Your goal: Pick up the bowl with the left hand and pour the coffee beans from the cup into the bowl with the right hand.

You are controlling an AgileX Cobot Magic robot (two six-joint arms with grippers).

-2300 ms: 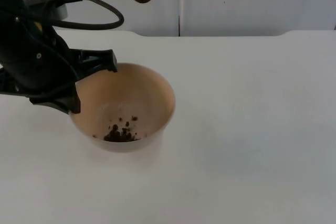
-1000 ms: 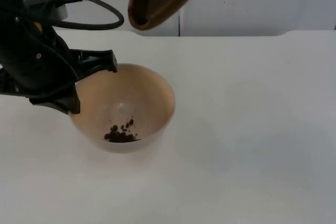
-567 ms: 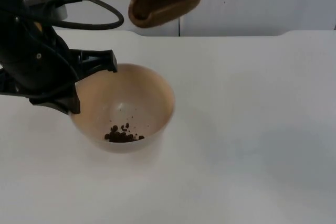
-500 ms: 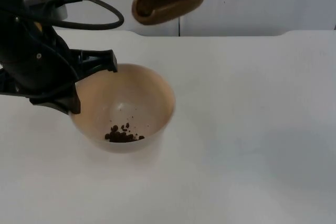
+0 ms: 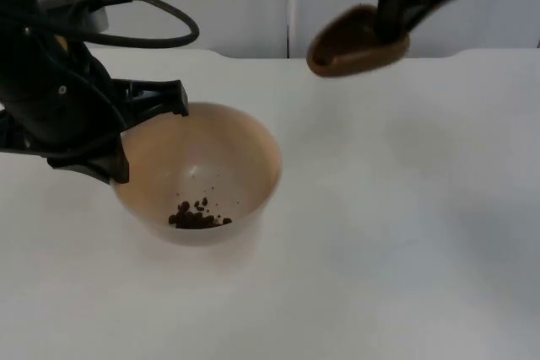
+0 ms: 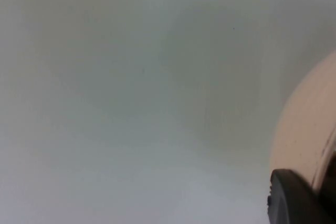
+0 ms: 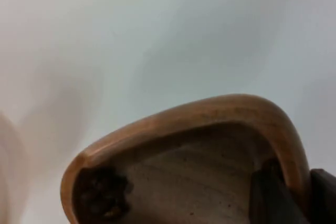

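Observation:
A pale smooth bowl (image 5: 215, 153) sits left of the table's middle, with a small heap of coffee beans (image 5: 196, 217) in its bottom. My left gripper (image 5: 133, 137) is shut on the bowl's left rim; the bowl's outer wall (image 6: 307, 129) shows beside a black fingertip (image 6: 289, 200). I cannot tell whether the bowl touches the table. My right gripper (image 5: 395, 18) is shut on a brown wooden cup (image 5: 354, 50), held tilted in the air near the back wall, well right of the bowl. A few beans (image 7: 102, 192) cling inside the cup (image 7: 210, 119).
The white table (image 5: 405, 208) stretches bare to the right and front of the bowl. The grey partition wall (image 5: 253, 6) stands behind, with a vertical seam near the middle.
My right gripper has carried the tilted cup from above the bowl's far side off to the right and well lower. The bowl, its beans and my left arm have stayed still.

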